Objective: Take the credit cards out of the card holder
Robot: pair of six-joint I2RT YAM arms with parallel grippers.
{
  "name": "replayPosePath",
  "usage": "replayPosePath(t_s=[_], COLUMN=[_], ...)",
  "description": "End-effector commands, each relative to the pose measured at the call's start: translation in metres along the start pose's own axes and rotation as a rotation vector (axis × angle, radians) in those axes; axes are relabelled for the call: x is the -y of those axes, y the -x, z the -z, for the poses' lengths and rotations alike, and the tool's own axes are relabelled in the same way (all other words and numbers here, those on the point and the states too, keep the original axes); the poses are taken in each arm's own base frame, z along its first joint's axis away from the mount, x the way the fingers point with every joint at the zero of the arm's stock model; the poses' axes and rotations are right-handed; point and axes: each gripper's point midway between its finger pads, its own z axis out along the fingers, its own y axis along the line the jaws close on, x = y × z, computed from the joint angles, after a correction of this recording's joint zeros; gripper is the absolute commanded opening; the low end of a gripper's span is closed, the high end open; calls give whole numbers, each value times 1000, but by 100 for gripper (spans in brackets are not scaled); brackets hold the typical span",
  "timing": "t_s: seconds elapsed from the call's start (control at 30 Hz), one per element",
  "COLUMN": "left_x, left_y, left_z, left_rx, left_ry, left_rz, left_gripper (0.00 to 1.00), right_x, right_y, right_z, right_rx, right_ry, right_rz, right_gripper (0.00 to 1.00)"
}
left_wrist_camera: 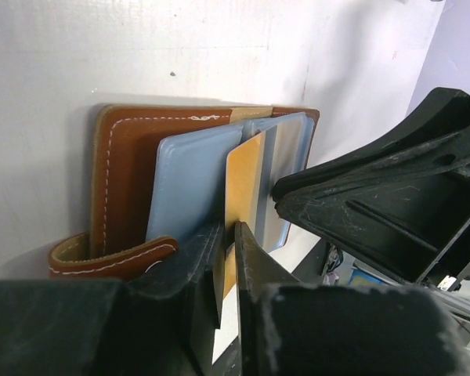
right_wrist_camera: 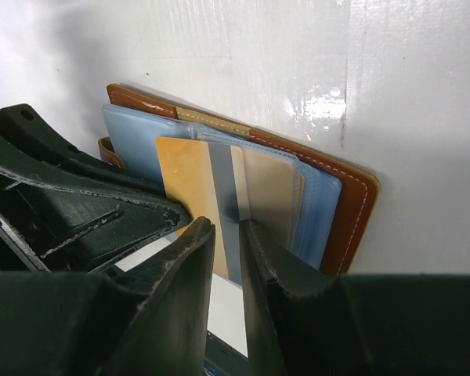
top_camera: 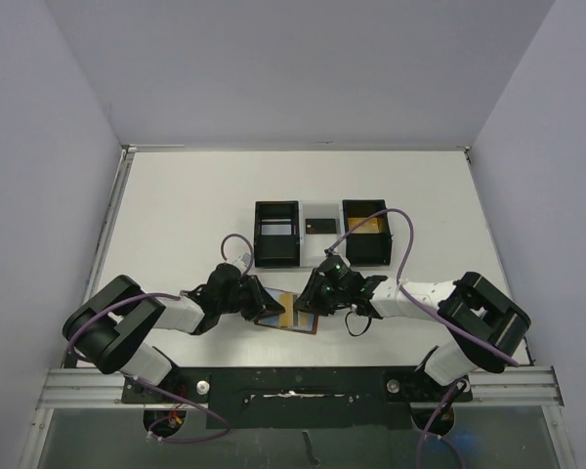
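Note:
The brown card holder (top_camera: 295,313) lies open on the table between my two grippers, blue-grey pockets up; it also shows in the left wrist view (left_wrist_camera: 125,164) and the right wrist view (right_wrist_camera: 352,211). A gold credit card (left_wrist_camera: 245,176) with a grey stripe sticks partly out of a pocket (right_wrist_camera: 184,176). My left gripper (left_wrist_camera: 229,235) is shut on that card's free edge (top_camera: 259,301). My right gripper (right_wrist_camera: 227,227) is nearly shut with a narrow empty gap, its tips down on the card and wallet (top_camera: 319,296).
A black-and-white three-compartment tray (top_camera: 277,256) stands behind the wallet. A small black card (top_camera: 319,225) lies in its middle part and a gold card (top_camera: 364,227) in its right compartment. The arms' bases line the table's near edge.

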Motion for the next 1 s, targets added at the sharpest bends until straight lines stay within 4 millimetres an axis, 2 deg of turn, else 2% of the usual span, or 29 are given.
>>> replayPosePath(t_s=[0.0, 0.03, 0.3, 0.37, 0.43, 0.5, 0.6, 0.67, 0.83, 0.97], left_x=[19, 18, -8, -14, -13, -6, 11, 24, 49, 52], left_y=[-2, -1, 7, 10, 14, 16, 21, 26, 43, 47], left_z=[2, 3, 20, 25, 29, 32, 35, 39, 54, 62], left_rx=[-12, -6, 51, 61, 71, 73, 84, 106, 184, 201], left_ry=[-82, -76, 48, 91, 89, 55, -2, -38, -103, -105], left_rz=[-23, -24, -79, -111, -131, -126, -124, -133, -122, -136], left_gripper=[3, 0, 0, 0, 0, 0, 0, 0, 0, 0], right_x=[49, 49, 56, 53, 41, 13, -27, -46, -59, -58], right_y=[-14, -12, -6, -3, 1, 11, 32, 44, 65, 75], right_z=[-1, -1, 1, 1, 2, 7, 25, 38, 57, 62], right_rx=[-23, -21, -15, -18, -19, -8, 58, 109, 240, 298], right_ry=[-191, -192, -256, -263, -237, -164, -83, -36, 37, 115], right_rz=[32, 37, 82, 107, 145, 200, 270, 299, 286, 226], right_gripper=[23, 23, 26, 26, 26, 27, 31, 35, 61, 68])
